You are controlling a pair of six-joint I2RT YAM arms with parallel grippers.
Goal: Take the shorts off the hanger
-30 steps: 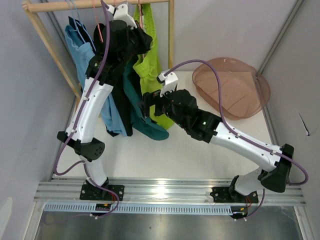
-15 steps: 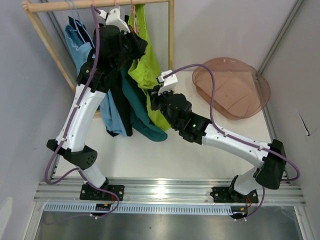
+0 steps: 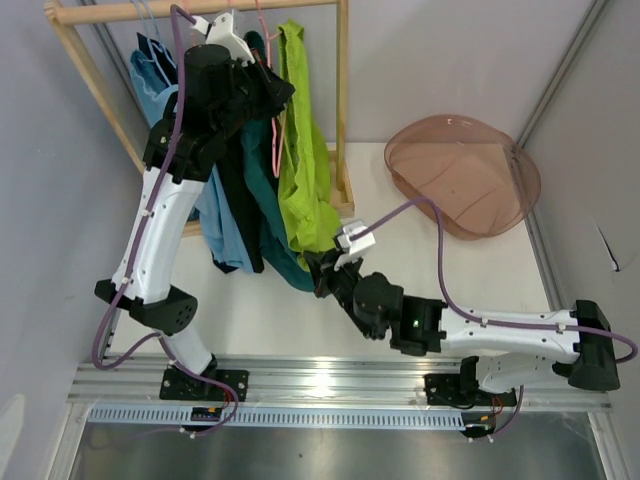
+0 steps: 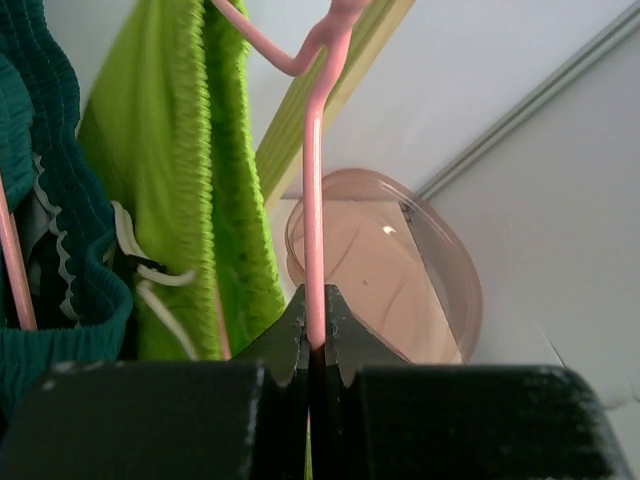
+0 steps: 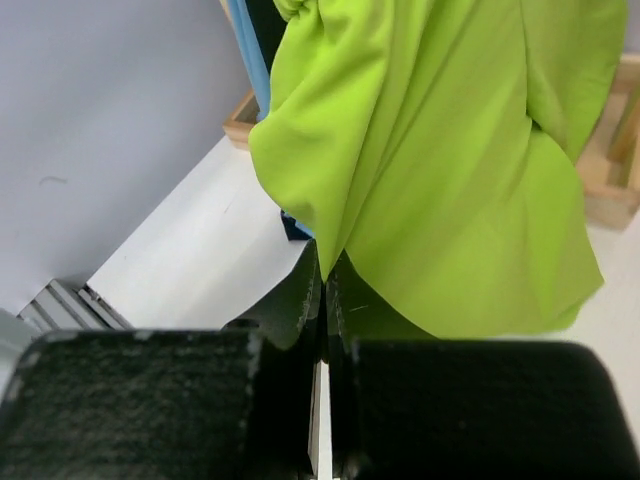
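The soft lime green shorts hang long and narrow from a thin pink hanger on the wooden rack at the far left of the table. They are the rightmost garment there. Their lowest corner is pinched in the right gripper, whose black fingers are pressed together on the fabric tip, so the rest of the shorts spreads above and to the right of the jaws. The right arm lies low and stretched out across the near table from its base at the near right, wrist tilted up to the hem.

Higher up, the left gripper is clamped on the straight wire of the pink hanger, with the shorts' gathered waistband just right of it. The left arm rises steeply from its near-left base to the rail.

Teal shorts, black shorts, light blue shorts and navy shorts hang to the left. A translucent brown plastic basin sits at the far right.
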